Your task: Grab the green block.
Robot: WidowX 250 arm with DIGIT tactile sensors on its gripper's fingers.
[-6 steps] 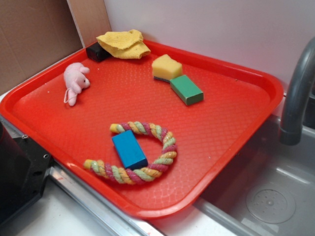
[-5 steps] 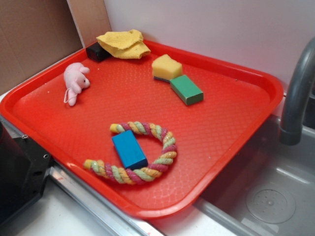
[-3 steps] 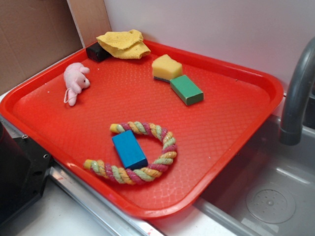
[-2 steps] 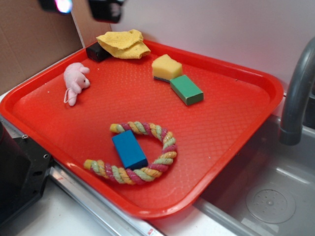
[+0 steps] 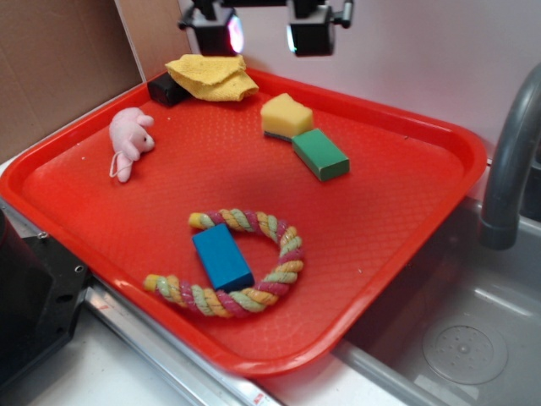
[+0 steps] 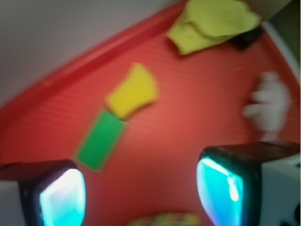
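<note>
Hanging above, exterior view: the gripper [image 5: 264, 32] sat at the top edge of the frame, over the far rim of the red tray [image 5: 406, 211], its two jaws set well apart with nothing between them.
Green block, exterior view: the green block [image 5: 320, 154] lay flat on the tray's far half, well below and to the right of the jaws, untouched.
Neighbour, exterior view: a yellow sponge wedge [image 5: 286, 116] stood just beside the block's far end, touching or nearly so.
Far corner, exterior view: a crumpled yellow cloth [image 5: 212, 76] lay draped partly over a small black block [image 5: 166, 90].
Left side, exterior view: a pink plush toy [image 5: 129, 139] rested on the tray, well apart from the green block.
Near side, exterior view: a blue block [image 5: 222, 256] lay inside a multicoloured rope ring [image 5: 237, 264].
Right edge, exterior view: a grey faucet [image 5: 510, 161] rose over a metal sink [image 5: 456, 338].
Jaws, wrist view: both fingertips [image 6: 225, 186] showed at the bottom corners, wide apart and holding nothing; the picture was blurred.
Green block, wrist view: the green block [image 6: 100, 140] lay between and beyond the jaws, nearer the left one, its far end against the yellow sponge wedge [image 6: 132, 91].
Beyond, wrist view: the yellow cloth [image 6: 211, 22] and pink plush toy [image 6: 268, 104] showed towards the upper right.
</note>
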